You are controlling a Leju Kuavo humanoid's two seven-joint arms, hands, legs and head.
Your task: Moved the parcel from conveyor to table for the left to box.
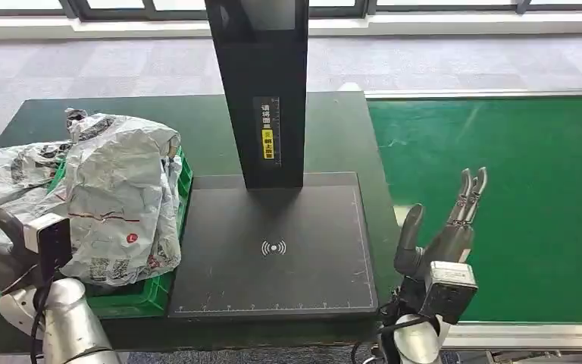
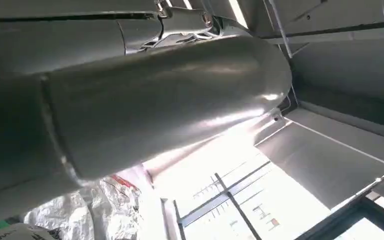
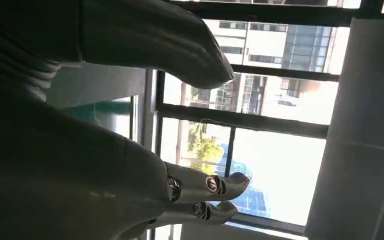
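Several grey crumpled plastic parcels (image 1: 121,197) are heaped in and over a green box (image 1: 148,292) at the left of the dark green table (image 1: 197,129). My left hand (image 1: 4,246) sits at the near left edge of that heap, its thumb raised beside the parcels with nothing in its grasp. A bit of the grey parcel wrap (image 2: 95,210) appears past the hand's cover in the left wrist view. My right hand (image 1: 443,227) is raised over the near edge of the green conveyor (image 1: 515,205), fingers straight and apart, holding nothing. The conveyor belt carries no parcel.
A black scanner platform (image 1: 273,250) with a tall black post (image 1: 261,91) stands in the table's middle, between the box and the conveyor. Grey floor and a window wall (image 1: 424,23) lie beyond the table.
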